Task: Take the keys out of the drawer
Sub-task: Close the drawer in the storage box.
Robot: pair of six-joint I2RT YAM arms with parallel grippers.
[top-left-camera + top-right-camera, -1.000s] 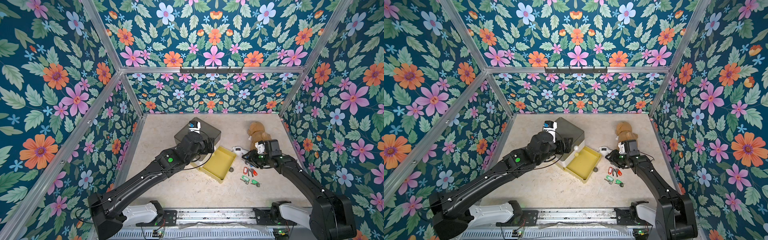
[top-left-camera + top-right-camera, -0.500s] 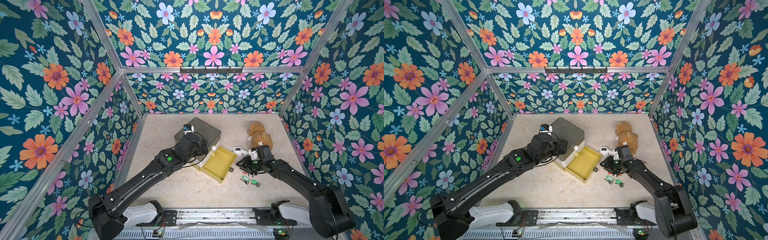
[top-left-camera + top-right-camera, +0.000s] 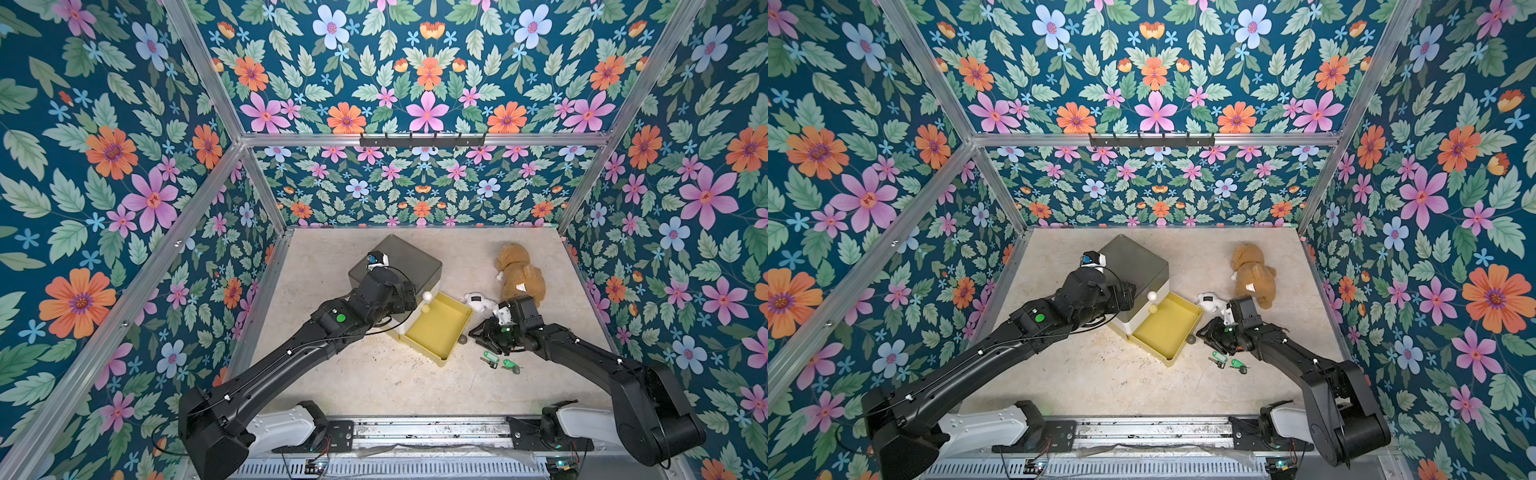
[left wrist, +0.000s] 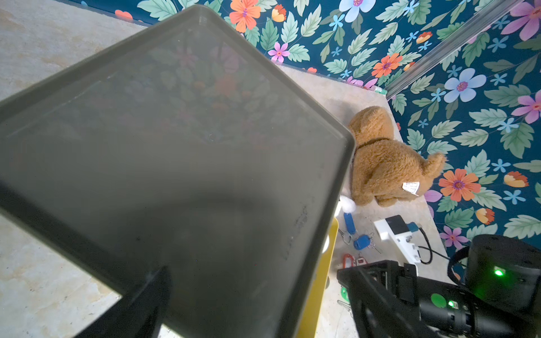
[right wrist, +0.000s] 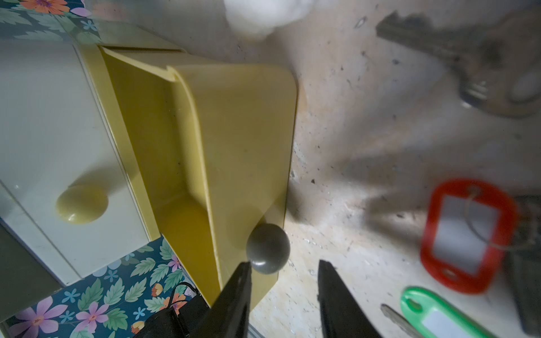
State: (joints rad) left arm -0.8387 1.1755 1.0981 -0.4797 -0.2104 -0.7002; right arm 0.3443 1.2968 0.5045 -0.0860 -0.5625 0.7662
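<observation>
Swinging from the teddy (image 3: 521,274), the right gripper (image 5: 284,263) now sits at the drawer (image 3: 436,328) knob (image 5: 268,248), jaws parted, empty. Outside on the table (image 3: 374,374) lie the keys (image 3: 489,357), drawer seemingly cleared; the left gripper (image 3: 407,297) hides its jaws.

Open drawer (image 3: 436,328) clear from above; keys (image 3: 500,362), brown plush (image 3: 521,276) crowd floor (image 3: 374,382) beside.

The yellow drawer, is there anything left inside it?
The yellow drawer shows only its bare yellow floor in both top views, with nothing lying on it. Its back end, tucked under the grey-topped cabinet, is covered, so that part cannot be checked.
</observation>
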